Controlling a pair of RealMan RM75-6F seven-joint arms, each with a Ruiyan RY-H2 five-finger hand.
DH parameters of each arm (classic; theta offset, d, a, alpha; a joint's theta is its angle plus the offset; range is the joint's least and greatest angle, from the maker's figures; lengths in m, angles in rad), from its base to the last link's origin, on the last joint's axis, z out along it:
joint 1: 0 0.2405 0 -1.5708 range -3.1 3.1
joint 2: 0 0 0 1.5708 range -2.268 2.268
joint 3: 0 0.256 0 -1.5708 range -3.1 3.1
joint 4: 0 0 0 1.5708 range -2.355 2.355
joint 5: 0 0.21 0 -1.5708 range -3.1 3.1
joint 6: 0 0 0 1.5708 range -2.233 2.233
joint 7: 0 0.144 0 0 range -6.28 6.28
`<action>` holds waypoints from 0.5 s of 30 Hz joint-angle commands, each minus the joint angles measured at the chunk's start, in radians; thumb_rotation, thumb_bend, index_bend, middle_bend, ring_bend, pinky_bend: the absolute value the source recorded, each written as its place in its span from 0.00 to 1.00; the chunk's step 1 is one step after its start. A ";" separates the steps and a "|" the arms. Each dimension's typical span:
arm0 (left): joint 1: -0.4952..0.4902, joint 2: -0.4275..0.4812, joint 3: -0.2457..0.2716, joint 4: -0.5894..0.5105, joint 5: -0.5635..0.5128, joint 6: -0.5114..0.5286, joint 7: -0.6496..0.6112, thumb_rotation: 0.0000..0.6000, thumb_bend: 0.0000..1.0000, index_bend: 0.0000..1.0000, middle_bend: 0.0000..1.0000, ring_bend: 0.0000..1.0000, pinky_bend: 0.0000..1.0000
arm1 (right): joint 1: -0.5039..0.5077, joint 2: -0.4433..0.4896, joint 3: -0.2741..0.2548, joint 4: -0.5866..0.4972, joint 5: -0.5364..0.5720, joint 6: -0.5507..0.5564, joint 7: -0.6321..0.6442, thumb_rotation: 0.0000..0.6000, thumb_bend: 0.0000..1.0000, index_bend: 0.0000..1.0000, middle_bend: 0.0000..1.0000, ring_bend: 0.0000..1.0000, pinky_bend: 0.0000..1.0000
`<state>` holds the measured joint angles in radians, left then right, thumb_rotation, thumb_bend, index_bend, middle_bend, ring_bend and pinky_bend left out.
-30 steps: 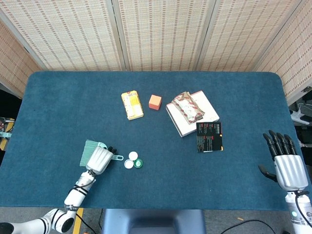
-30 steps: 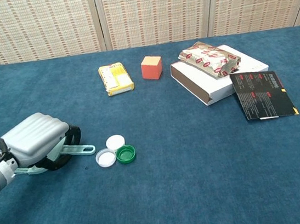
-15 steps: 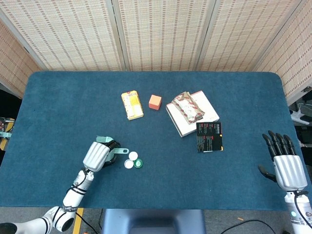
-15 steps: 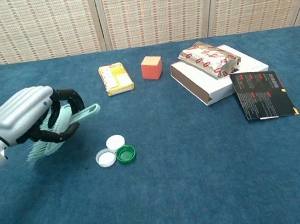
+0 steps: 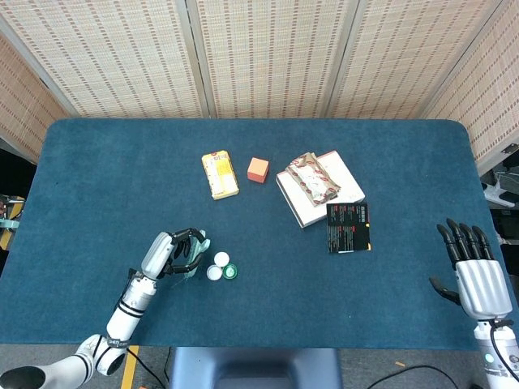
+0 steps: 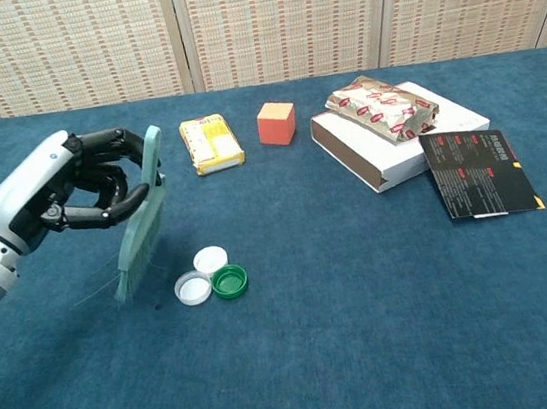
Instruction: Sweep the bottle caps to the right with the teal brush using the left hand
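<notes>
Lifted upright now — teal brush (image 6: pixel 143 225) beside three bottle caps (image 6: pixel 209 276).

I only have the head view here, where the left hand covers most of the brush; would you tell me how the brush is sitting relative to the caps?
Observer: In the chest view the teal brush stands nearly upright in the left hand, bristles down, just left of the bottle caps.
Operator: Are the bristles touching a cap?
Observer: Not visibly; a narrow gap shows before the nearest white cap.
Operator: Where do the fingers hold it?
Observer: They wrap the upper end, at the handle.
</notes>
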<state>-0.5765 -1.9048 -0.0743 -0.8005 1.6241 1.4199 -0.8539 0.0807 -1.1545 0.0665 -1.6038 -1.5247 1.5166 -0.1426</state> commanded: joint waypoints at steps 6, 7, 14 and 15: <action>-0.032 -0.072 0.032 0.103 0.016 -0.037 -0.073 1.00 0.77 0.74 0.88 0.70 0.84 | -0.003 0.001 0.001 0.002 0.001 0.004 0.000 1.00 0.15 0.00 0.00 0.00 0.00; -0.035 -0.080 0.035 0.110 0.019 -0.036 -0.080 1.00 0.77 0.74 0.88 0.70 0.84 | -0.003 0.000 0.001 0.001 0.001 0.003 -0.001 1.00 0.15 0.00 0.00 0.00 0.00; -0.067 -0.128 0.038 0.118 0.040 -0.015 -0.081 1.00 0.77 0.74 0.88 0.70 0.84 | -0.003 -0.001 0.002 -0.002 0.003 0.001 -0.006 1.00 0.15 0.00 0.00 0.00 0.00; -0.073 -0.134 0.038 0.116 0.043 -0.014 -0.077 1.00 0.77 0.74 0.88 0.70 0.84 | -0.003 -0.001 0.002 -0.003 0.003 0.000 -0.006 1.00 0.15 0.00 0.00 0.00 0.00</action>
<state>-0.6448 -2.0342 -0.0359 -0.6820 1.6631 1.4031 -0.9344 0.0777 -1.1552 0.0681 -1.6066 -1.5215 1.5170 -0.1483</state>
